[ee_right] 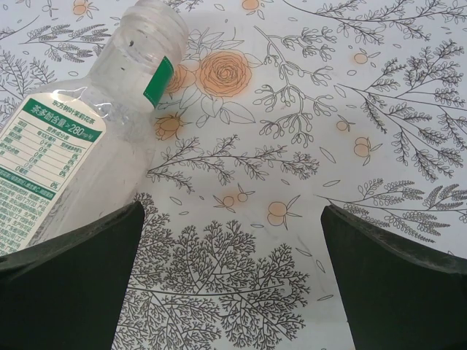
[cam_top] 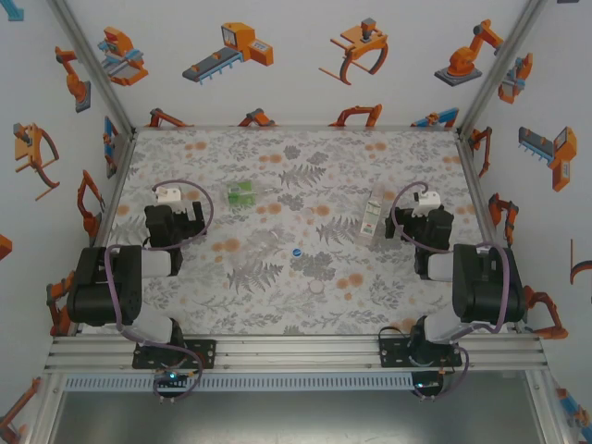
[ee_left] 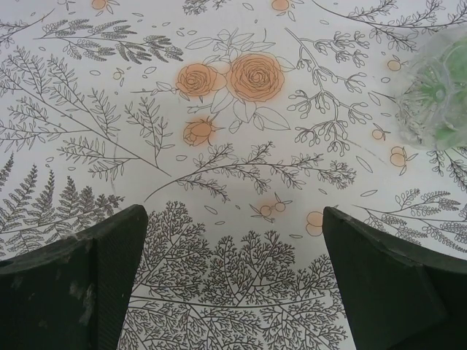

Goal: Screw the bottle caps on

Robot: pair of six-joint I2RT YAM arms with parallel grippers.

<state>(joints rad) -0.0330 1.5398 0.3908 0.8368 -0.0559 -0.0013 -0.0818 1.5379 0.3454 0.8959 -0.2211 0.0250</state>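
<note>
Jaws are spread wide on the left gripper [ee_left: 233, 277], and only flowered table [ee_left: 241, 146] is seen between them. A first bottle [cam_top: 243, 193] is laid flat on the far middle of the table, ahead and to the right of that gripper. The right gripper [ee_right: 233, 277] is likewise held wide, with nothing grasped. A second bottle [ee_right: 80, 138] is laid just beside its left-hand finger [ee_right: 66, 284], uncapped neck pointed away; whether the two touch cannot be told. A blue cap [cam_top: 296, 251] is set on the table between the bottles, nearer the arm bases.
</note>
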